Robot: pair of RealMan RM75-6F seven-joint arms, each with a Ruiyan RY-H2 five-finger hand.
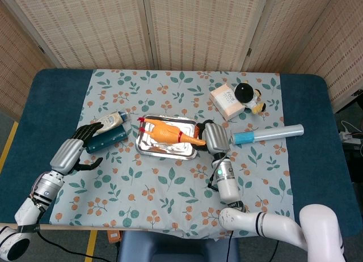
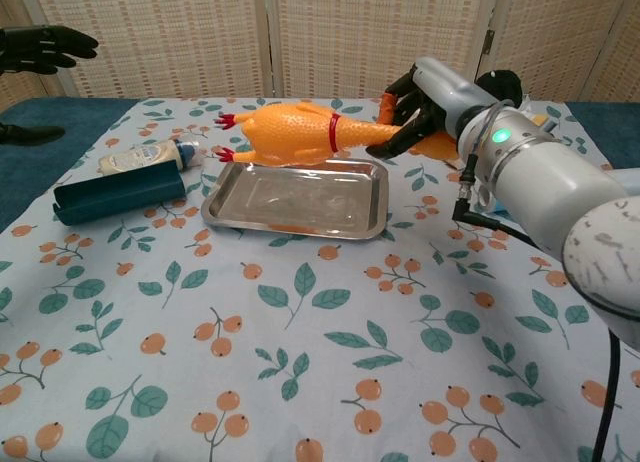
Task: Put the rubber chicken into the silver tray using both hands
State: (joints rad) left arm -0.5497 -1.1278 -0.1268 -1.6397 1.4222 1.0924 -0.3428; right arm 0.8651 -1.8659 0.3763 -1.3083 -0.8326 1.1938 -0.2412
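The orange rubber chicken (image 1: 166,131) (image 2: 300,134) with a red neck band hangs level over the silver tray (image 1: 147,148) (image 2: 230,210), its red feet pointing left. My right hand (image 1: 214,136) (image 2: 425,100) grips its head end at the tray's right side. Whether the chicken touches the tray floor I cannot tell; in the chest view it floats above the rim. My left hand (image 1: 74,150) (image 2: 40,44) is off to the left with fingers spread, holding nothing, near the dark blue tube (image 1: 106,140) (image 2: 120,197).
A cream bottle (image 1: 110,121) (image 2: 140,159) lies behind the blue tube. A pink box (image 1: 226,101) and a black-and-white plush toy (image 1: 248,96) sit at the back right. A clear blue-ended roll (image 1: 266,134) lies right of the tray.
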